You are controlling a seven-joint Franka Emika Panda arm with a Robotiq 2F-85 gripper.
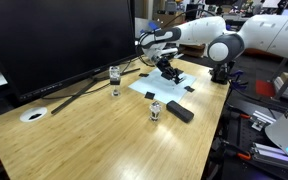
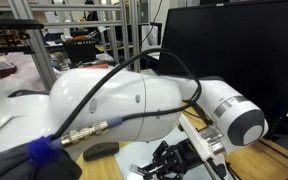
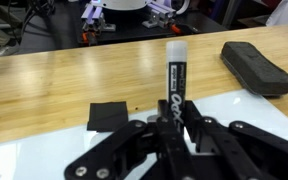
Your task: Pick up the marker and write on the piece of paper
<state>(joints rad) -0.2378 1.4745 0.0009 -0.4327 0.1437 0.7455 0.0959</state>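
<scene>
Between the tool's (image 3: 174, 128) two black fingers (image 3: 198, 128) stands the marker (image 3: 174, 80), a black barrel with white lettering and a pale end. The fingers are drawn in narrow and clamp it on both sides. In the wrist view the marker runs straight out ahead of the tool, its pale end farthest from the fingers. Whether that end touches anything cannot be told.

Directly under the tool lies the piece of paper (image 3: 44, 150), a pale bluish-white sheet flat on the wooden desk (image 3: 44, 80). Its far edge passes just ahead of the fingertips. A small black patch (image 3: 107, 116) sits at the sheet's edge, to the left of the marker and close beside it. Ahead of the tool and off to the right, just beside the sheet, a dark eraser (image 3: 257, 66) lies on the bare wood.

In an exterior view the tool (image 1: 167, 70) hangs low over the sheet (image 1: 172, 90), the white arm (image 1: 234, 40) reaching in above it. A clear glass (image 1: 115, 78) stands on the desk near the tool, beside the sheet, in front of a large black monitor (image 1: 54, 40). A small white round disc (image 1: 34, 114) lies far from the tool near the desk's edge.
</scene>
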